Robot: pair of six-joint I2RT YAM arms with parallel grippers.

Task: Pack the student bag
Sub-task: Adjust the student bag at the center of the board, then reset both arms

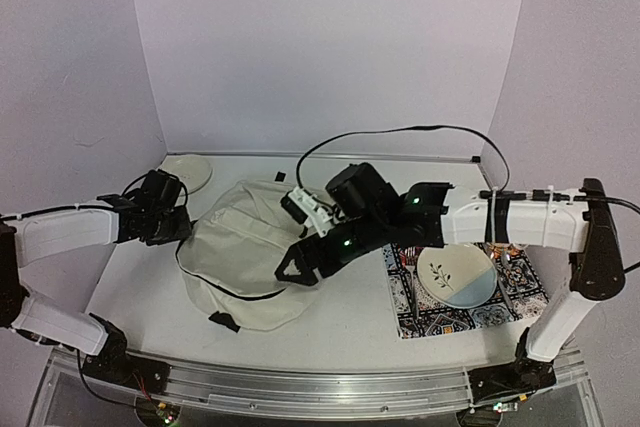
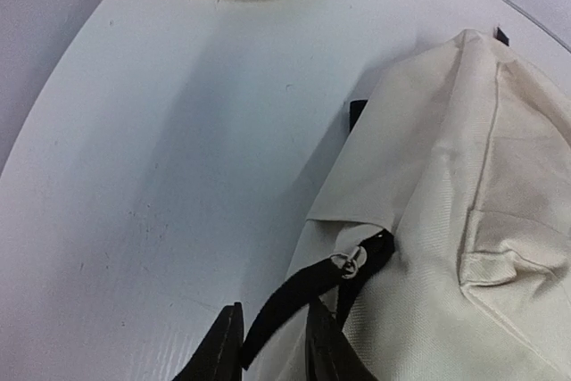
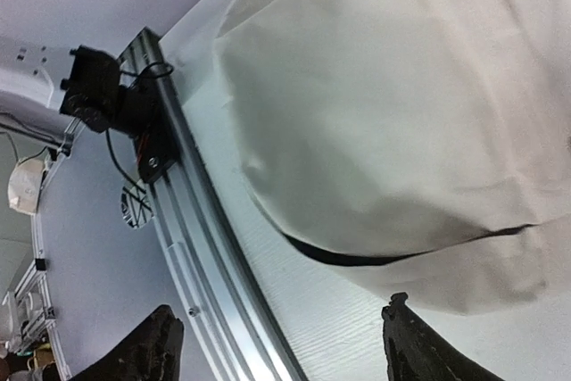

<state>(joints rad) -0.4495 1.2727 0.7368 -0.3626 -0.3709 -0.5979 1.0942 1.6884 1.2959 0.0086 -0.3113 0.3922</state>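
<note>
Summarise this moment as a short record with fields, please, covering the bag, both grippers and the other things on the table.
bag: large cream soft fabric backpack, lying on the white table
left gripper: at the backpack's left edge, slightly open, black strap between its fingers
right gripper: wide open, empty, over the backpack
mat: patterned multicolour cloth mat, right of the backpack, bearing a round plate
far left: round white dish

Light's soft, even, pretty bright; just a faint shadow on the table (image 2: pixel 107 220) beside the student bag (image 2: pixel 464 176), wrist shots grainy, slightly blurry, edges bent fisheye-style
</note>
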